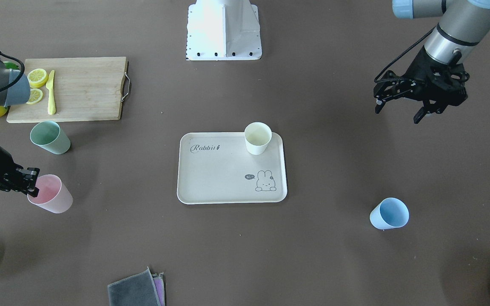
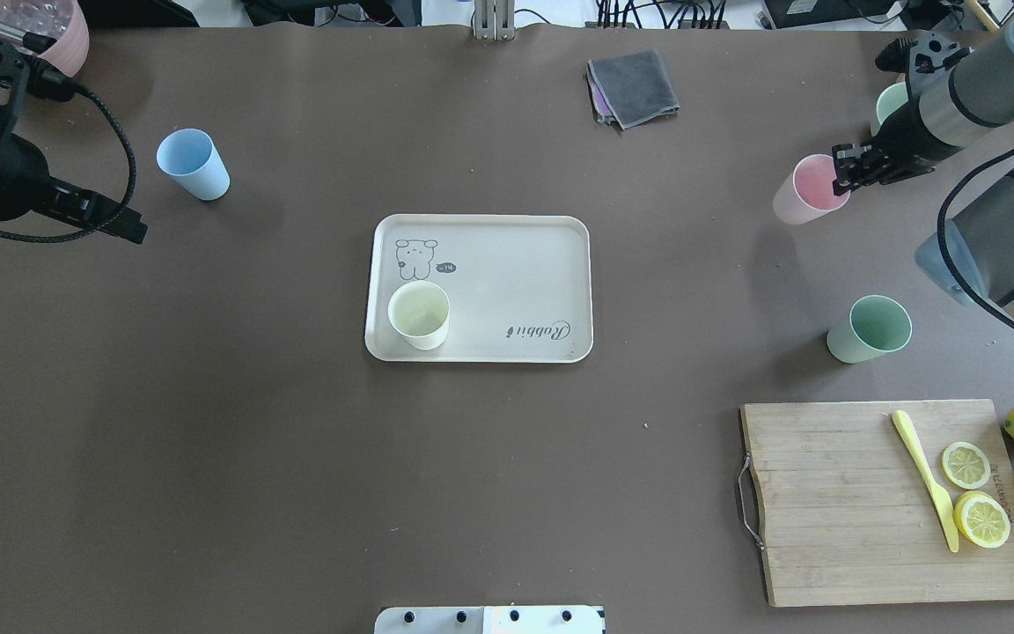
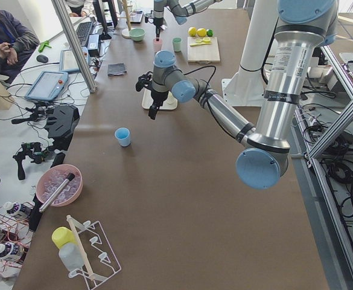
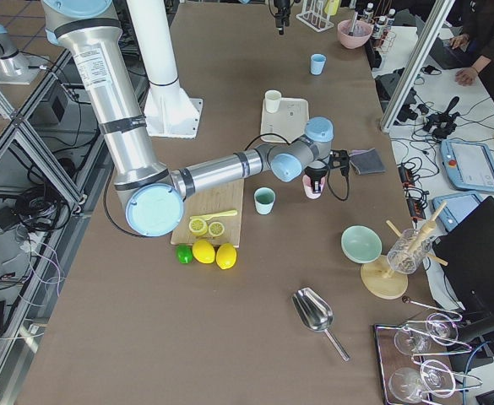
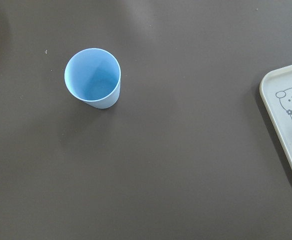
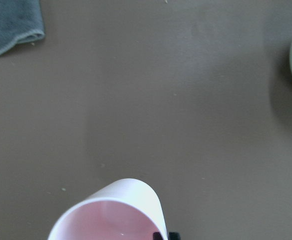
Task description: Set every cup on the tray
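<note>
tray (image 1: 211, 187) | script "Rabbit" | "hi~" bubble beside bunny drawing (image 1: 265, 180)

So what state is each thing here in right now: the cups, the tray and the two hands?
tray: flat, holding one cup.
cream cup: upright on the tray.
blue cup: upright, off the tray.
green cup: upright, off the tray.
pink cup: off the tray, with the right hand at its rim.
right hand: gripping the pink cup's rim.
left hand: open, empty, in the air.
</note>
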### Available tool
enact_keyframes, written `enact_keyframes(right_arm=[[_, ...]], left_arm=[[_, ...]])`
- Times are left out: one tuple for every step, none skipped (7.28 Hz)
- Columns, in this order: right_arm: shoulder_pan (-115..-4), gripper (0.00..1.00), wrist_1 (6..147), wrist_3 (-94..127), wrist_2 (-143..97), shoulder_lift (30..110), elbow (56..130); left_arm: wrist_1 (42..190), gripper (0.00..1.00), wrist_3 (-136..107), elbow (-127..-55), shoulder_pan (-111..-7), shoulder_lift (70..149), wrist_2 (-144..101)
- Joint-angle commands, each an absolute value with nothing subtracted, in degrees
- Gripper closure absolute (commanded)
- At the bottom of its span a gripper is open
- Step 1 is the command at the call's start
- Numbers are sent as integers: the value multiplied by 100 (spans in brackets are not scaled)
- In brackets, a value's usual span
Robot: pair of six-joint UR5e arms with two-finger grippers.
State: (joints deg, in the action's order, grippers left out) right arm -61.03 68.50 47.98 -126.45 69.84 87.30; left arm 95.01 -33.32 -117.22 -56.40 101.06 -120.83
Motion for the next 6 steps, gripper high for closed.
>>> enact_keyframes(right_arm=[[-5611, 100, 7361, 6270, -12500, 6148, 8737], [-5346, 100, 8122, 6484, -12185, 5665, 8745], [-4900, 100, 8478, 7209, -11868, 5216, 8684], [-4548, 100, 8516, 7790, -11587, 4907, 8614], [-4248, 100, 8517, 8057, -11471, 4687, 8483], [-3984, 100, 8508, 8321, -11287, 4389, 8090]], left_arm=[[9501, 2, -3340, -11707, -5625, 10116, -12067], [9501, 2, -3340, -11707, -5625, 10108, -12067], [9501, 2, -3349, -11707, -5625, 10116, -12059], [9501, 2, -3349, -11690, -5616, 10125, -12059], [9501, 2, -3349, -11655, -5616, 10169, -12059], [9501, 2, -3349, -11654, -5616, 10178, -12059]])
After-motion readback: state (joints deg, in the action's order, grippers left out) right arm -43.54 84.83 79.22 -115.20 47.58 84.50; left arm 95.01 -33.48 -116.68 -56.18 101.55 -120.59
